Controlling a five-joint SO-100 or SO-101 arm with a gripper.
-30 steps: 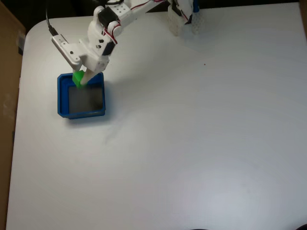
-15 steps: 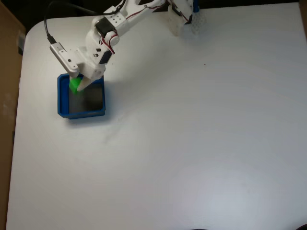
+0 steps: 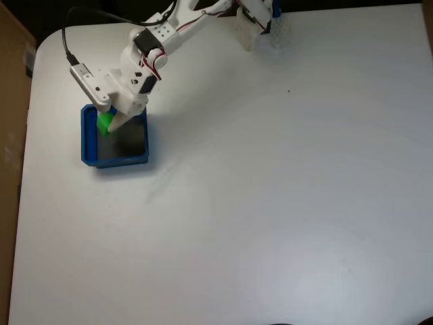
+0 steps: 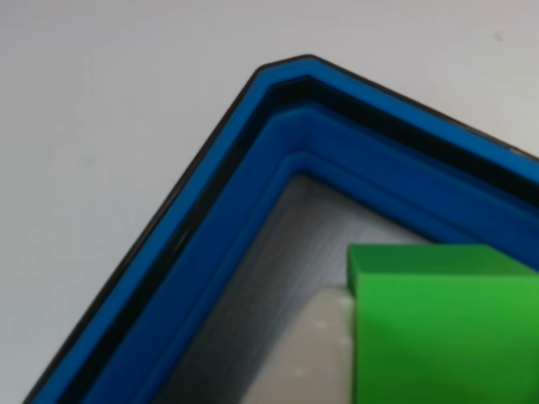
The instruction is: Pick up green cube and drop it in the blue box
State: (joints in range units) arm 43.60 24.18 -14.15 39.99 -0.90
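Your white two-finger gripper (image 3: 108, 124) is clamped on the tiny bright green cube (image 3: 105, 122), holding it over the square blue plastic box (image 3: 88, 139), whose grey floor lies directly beneath it.

A white table (image 3: 270, 203) with a rounded far-left corner carries the blue box (image 3: 87, 139), which sits flat near the left edge toward the far side. The arm's base (image 3: 257, 27) stands at the far edge.
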